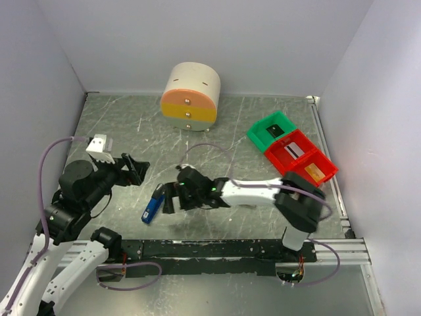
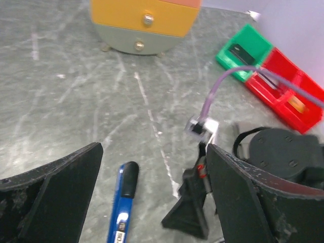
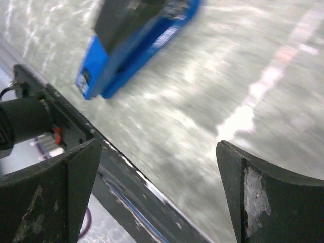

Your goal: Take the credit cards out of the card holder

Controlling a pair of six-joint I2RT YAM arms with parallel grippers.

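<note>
I see no card holder in any view. A flat black card (image 1: 275,130) lies in the green bin (image 1: 262,135). A silvery card (image 1: 293,151) lies in the middle red bin (image 1: 279,158), and a gold card (image 1: 314,172) in the nearest red bin (image 1: 329,172). My left gripper (image 1: 135,170) is open and empty above the table's left side; the left wrist view (image 2: 152,152) shows its jaws wide apart. My right gripper (image 1: 168,197) is open and empty, low over the table, next to a blue-and-black stick (image 1: 152,207). The right wrist view (image 3: 157,147) is blurred.
A round drawer unit (image 1: 191,96) in cream, orange and grey stands at the back. The bins line the right edge. The stick lies between my two grippers (image 2: 121,207) and near the front rail (image 3: 136,182). Walls close in the left, back and right.
</note>
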